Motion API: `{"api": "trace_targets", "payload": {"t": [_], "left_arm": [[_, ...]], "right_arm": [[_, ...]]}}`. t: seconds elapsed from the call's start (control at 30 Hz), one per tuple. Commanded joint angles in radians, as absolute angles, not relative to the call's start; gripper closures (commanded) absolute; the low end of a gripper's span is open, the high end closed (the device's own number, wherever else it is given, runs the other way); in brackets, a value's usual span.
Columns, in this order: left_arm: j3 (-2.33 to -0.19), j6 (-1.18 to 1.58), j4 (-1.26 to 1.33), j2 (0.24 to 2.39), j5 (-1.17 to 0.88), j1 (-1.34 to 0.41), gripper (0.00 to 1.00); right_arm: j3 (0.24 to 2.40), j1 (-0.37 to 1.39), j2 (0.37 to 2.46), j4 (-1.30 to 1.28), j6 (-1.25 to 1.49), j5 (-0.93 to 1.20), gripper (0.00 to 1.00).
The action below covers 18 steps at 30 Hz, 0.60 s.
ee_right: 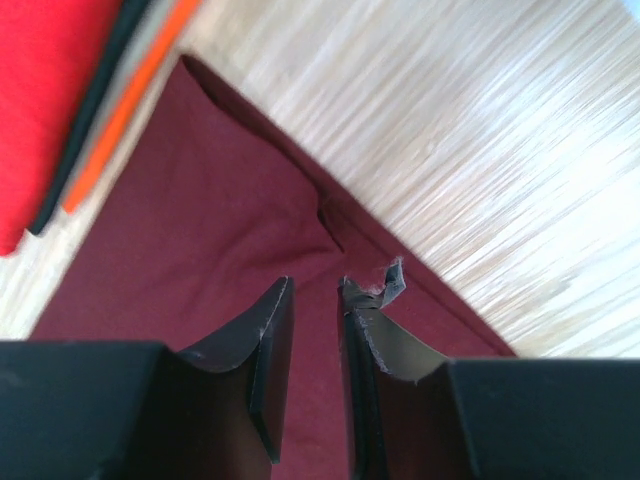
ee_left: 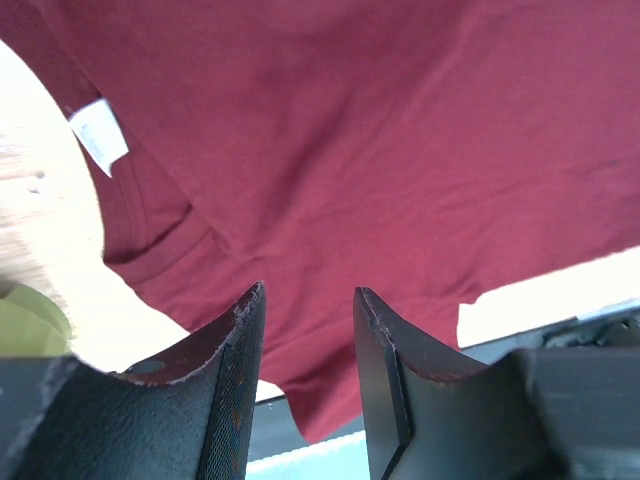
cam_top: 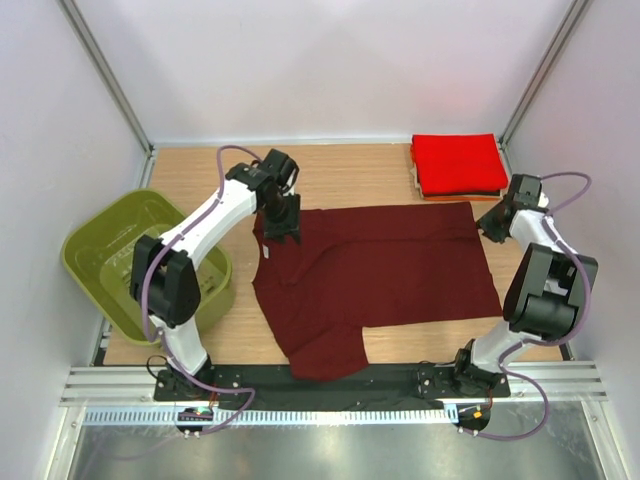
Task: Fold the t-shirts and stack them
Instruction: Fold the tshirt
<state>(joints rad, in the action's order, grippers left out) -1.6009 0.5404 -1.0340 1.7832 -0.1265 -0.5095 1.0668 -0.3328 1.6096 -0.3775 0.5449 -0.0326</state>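
While the maroon t-shirt (cam_top: pixel 380 270) lies flat, lengthwise sideways, neck-first toward the basket (cam_top: pixel 95 250), the left gripper (cam_top: pixel 281 228) stands parted; I cannot tell the right gripper's (cam_top: pixel 490 228) grip.

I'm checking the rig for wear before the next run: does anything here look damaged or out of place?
Yes. On the right gripper, one black fingertip has its pad lining torn and curling up at the tip. The dark maroon cloth t-shirt lies spread on the table below it. Nothing else stands out.
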Motion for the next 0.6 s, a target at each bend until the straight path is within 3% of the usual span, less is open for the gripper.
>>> {"api": "trace_targets", "payload": {"t": [0.0,0.27,0.57], "left_arm": [[-1.594,0.514,-1.028,1.833,-0.094,-0.494,0.58],[-1.591,0.494,-1.019,1.841,-0.041,-0.419,0.59],[-1.468,0.362,-0.822,1.717,-0.298,-0.507,0.59]], "right_arm": [[1.032,-0.328,1.652,-0.319,0.569,0.046,0.70],[1.083,-0.330,1.781,-0.313,0.535,0.005,0.74],[1.121,-0.215,1.519,-0.538,0.590,0.020,0.68]]}}
